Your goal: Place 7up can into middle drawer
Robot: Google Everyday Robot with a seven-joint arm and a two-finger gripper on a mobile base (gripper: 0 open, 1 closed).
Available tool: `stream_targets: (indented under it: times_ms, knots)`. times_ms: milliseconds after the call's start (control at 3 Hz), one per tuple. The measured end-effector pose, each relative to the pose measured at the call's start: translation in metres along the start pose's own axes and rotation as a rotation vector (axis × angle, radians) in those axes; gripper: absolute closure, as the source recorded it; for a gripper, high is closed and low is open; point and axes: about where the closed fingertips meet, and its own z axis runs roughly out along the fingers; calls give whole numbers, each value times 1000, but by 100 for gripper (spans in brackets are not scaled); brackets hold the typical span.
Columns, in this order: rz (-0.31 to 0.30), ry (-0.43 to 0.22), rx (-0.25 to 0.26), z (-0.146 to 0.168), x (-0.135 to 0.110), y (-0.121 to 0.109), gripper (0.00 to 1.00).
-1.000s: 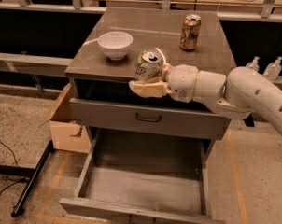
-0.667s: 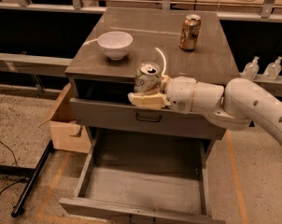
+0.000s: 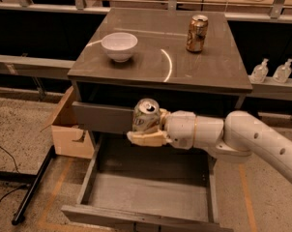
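Note:
The 7up can (image 3: 145, 115), green-and-white with a silver top, is upright in my gripper (image 3: 147, 127), which is shut on it. The white arm comes in from the right. The can hangs in front of the top drawer front, above the back of the open middle drawer (image 3: 151, 197). That drawer is pulled out wide, its flat grey floor bare. The can is well above the drawer floor, not touching it.
A white bowl (image 3: 119, 46) and a copper-orange can (image 3: 197, 33) stand on the cabinet top (image 3: 160, 69). A cardboard box (image 3: 68, 129) sits on the floor left of the cabinet. Two pump bottles (image 3: 271, 71) stand on a shelf at the right. A black bar (image 3: 32, 187) lies on the floor.
My gripper has carried the can down from the cabinet's top edge to in front of the top drawer front, over the open drawer.

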Motion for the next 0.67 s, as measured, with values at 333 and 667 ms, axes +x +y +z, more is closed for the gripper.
stream_targets:
  times_ms: [333, 667]
  knots:
    - [-30, 24, -54, 15, 43, 25, 100]
    - [-25, 79, -62, 34, 94, 37, 100]
